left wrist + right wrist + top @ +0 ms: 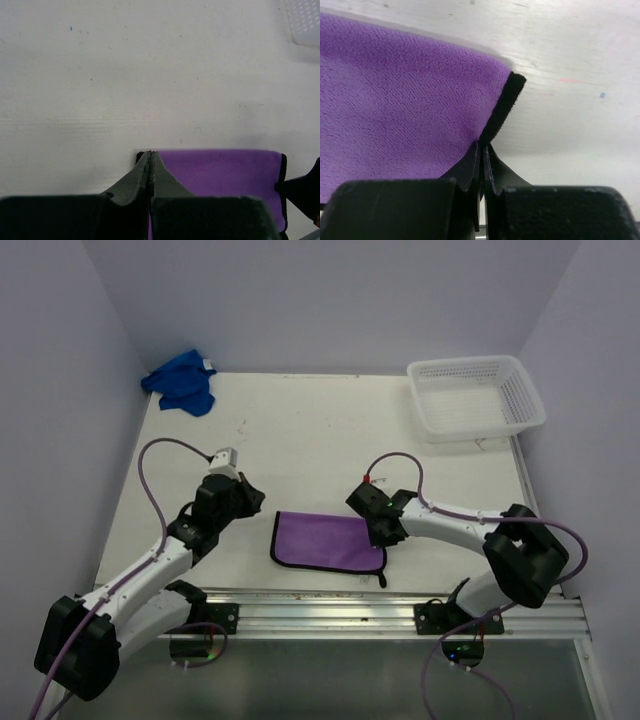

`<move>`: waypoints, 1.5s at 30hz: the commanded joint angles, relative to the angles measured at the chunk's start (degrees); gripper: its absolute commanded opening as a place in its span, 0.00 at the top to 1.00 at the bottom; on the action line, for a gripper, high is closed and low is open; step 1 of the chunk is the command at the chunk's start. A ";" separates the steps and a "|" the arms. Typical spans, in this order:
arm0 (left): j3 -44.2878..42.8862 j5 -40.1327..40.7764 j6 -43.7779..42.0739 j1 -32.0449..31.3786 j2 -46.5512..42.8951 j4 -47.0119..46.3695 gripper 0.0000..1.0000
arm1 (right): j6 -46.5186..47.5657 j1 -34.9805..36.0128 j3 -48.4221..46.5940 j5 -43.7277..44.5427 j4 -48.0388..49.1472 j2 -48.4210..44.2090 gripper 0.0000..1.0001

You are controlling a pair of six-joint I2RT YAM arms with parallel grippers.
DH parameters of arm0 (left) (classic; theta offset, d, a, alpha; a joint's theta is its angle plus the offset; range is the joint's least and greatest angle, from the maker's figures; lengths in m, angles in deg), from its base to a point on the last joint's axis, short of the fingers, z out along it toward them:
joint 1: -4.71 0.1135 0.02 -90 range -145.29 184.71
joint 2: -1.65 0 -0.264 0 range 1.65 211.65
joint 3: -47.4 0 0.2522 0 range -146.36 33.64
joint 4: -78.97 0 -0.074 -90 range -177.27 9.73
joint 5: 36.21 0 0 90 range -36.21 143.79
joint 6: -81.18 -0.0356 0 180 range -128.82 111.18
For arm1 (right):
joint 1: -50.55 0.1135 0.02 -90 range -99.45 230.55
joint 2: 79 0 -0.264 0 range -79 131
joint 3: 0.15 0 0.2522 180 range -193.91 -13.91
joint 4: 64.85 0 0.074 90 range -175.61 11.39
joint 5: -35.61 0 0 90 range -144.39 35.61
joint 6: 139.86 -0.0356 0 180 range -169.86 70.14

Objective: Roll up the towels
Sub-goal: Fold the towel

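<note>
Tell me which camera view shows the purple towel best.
The top external view: the purple towel lies flat and shows almost whole. The left wrist view shows only its far part; the right wrist view shows one black-edged corner close up.

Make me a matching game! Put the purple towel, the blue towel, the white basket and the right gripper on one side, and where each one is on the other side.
Things:
1. purple towel
2. blue towel
3. white basket
4. right gripper

Places:
A. far right corner of the table
B. shut on the purple towel's edge
C. bunched up in the far left corner
D. lying flat near the front edge

Pairs: 1-D, 2-C, 3-A, 4-B.
</note>
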State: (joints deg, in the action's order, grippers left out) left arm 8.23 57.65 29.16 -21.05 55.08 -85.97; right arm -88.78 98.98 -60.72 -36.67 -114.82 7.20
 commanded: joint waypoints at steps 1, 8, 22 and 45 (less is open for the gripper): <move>0.00 -0.95 -0.71 0.36 -0.43 -2.51 0.99 | 3.14 -2.10 -1.27 3.38 -7.47 -4.62 1.00; 3.69 -6.20 1.66 0.36 3.43 -8.15 0.99 | 6.22 -5.44 -3.02 0.31 -11.60 -12.97 1.00; 8.18 -7.99 6.14 -6.23 14.32 -21.60 1.00 | 6.49 -5.10 -13.22 -10.24 -8.80 -9.38 1.00; 4.85 4.75 4.30 -6.50 3.71 -3.52 1.00 | 4.02 -3.25 -19.64 -11.12 -6.51 -1.38 1.00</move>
State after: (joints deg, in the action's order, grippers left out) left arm 15.94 56.68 33.59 -27.32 61.77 -95.70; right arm -84.01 95.55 -78.40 -49.18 -121.44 5.19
